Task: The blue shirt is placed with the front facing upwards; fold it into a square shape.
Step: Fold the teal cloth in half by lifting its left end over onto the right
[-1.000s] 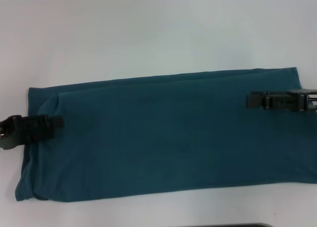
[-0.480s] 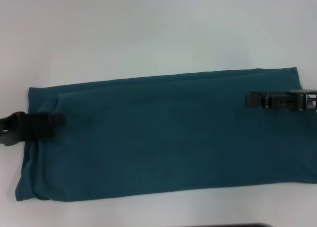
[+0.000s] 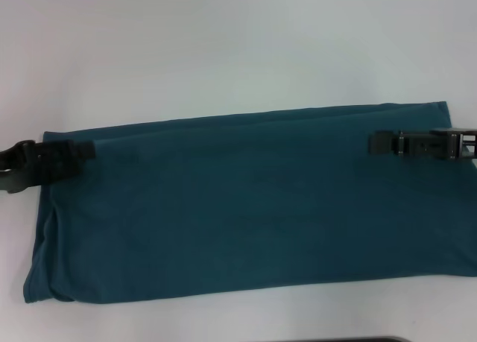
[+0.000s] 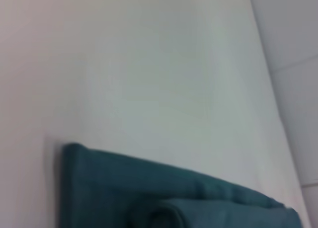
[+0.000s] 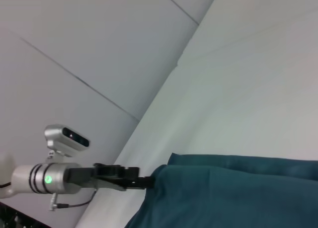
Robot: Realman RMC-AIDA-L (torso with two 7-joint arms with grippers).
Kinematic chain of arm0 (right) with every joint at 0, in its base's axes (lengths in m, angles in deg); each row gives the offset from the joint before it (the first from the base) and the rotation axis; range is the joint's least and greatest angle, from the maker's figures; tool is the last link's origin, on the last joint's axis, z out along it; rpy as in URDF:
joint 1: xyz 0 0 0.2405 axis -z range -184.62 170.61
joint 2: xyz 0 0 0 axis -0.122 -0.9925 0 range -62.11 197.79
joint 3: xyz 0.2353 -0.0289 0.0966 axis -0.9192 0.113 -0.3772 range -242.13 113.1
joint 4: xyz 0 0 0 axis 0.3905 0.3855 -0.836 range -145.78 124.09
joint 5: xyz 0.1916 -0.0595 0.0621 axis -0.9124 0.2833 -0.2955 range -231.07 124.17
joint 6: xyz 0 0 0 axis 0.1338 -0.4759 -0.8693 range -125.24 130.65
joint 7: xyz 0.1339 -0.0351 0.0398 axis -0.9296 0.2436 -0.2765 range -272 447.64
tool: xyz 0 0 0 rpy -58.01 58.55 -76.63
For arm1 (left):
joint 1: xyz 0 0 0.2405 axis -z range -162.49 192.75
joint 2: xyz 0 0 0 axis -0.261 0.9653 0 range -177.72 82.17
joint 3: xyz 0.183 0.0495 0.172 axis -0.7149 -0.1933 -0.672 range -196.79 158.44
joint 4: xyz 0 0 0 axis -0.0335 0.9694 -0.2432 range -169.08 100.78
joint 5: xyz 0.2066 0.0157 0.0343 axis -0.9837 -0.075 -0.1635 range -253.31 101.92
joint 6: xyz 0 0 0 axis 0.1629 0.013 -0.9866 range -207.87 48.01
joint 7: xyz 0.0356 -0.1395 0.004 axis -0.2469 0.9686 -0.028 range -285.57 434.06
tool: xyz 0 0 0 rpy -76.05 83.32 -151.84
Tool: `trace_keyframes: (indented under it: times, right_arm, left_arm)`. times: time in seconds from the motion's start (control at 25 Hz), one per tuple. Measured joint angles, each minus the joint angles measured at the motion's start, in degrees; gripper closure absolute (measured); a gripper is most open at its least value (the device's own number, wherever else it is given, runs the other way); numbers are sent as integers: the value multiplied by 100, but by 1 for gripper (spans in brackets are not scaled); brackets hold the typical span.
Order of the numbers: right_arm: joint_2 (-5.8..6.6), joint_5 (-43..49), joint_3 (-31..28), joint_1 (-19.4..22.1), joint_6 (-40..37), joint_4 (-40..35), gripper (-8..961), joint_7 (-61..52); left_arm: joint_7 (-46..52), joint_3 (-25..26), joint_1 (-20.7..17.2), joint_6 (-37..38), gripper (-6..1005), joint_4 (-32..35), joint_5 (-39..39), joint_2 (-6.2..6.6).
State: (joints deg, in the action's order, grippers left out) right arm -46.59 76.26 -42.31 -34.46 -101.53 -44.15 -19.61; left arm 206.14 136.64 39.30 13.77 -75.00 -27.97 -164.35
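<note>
The left end effector (image 3: 82,150) sits at the far left corner of the blue shirt (image 3: 246,208); whether it grips cannot be told. The shirt lies as a long folded band across the white surface (image 3: 223,44). The right end effector (image 3: 376,143) rests over its right end, state unclear.

Head overhead; wrists low, sharing blue shirt (image 3: 246,208).

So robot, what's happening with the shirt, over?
Left gripper at the left end of the dark teal-blue cotton shirt. Right gripper over its right end. Shirt a long band. Nothing blocking.
</note>
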Motion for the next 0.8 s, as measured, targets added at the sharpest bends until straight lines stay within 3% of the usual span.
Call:
trace_keyframes:
  times: [0.48,0.64,0.8]
  right_arm:
    - [0,-16,4,-29,0,0,106,-200]
    - [0,-17,3,-40,-3,0,106,-220]
    - [0,-43,-3,-29,-6,0,106,-225]
  left_arm:
    - [100,-68,40,-980,324,122,-52,-86]
    - [101,-29,12,-762,323,-2,-17,-85]
    - [43,359,-91,-152,323,-258,106,-71]
